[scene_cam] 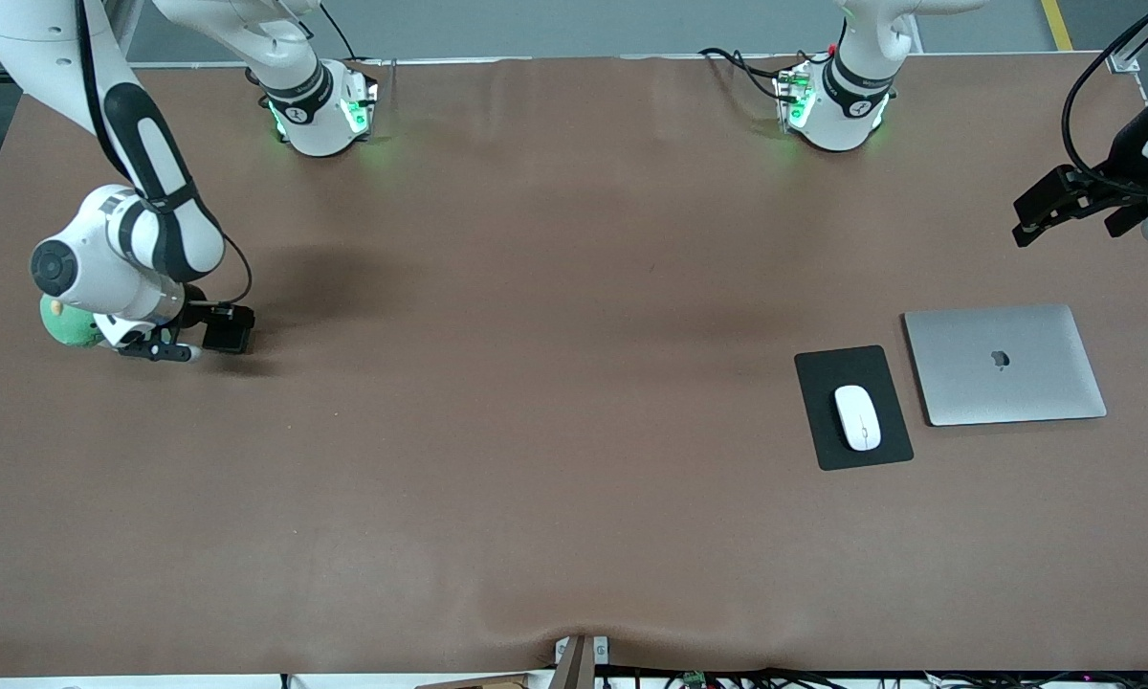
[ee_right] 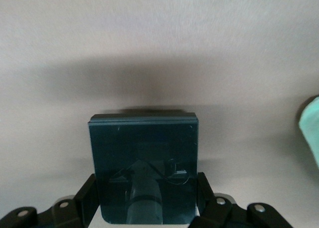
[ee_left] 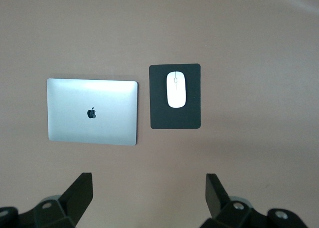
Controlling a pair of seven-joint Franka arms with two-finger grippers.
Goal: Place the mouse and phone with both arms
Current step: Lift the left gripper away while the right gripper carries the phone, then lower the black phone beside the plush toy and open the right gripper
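Observation:
The white mouse (scene_cam: pixel 857 417) lies on a black mouse pad (scene_cam: pixel 827 378) toward the left arm's end of the table; both also show in the left wrist view, the mouse (ee_left: pixel 175 89) on the pad (ee_left: pixel 159 115). My right gripper (scene_cam: pixel 163 351) is low over the table at the right arm's end. In the right wrist view it (ee_right: pixel 145 198) is shut on the black phone (ee_right: pixel 143 153), one finger on each side edge. In the front view the phone is visible in the gripper. My left gripper (scene_cam: pixel 1062 215) hangs open and empty, high over the table's end (ee_left: pixel 149 193).
A closed silver laptop (scene_cam: pixel 1004 364) lies beside the mouse pad, toward the left arm's end (ee_left: pixel 92 112). A green plush object (scene_cam: pixel 62 325) sits right beside the right wrist (ee_right: pixel 310 128). Brown table surface (scene_cam: pixel 536 383) spans the middle.

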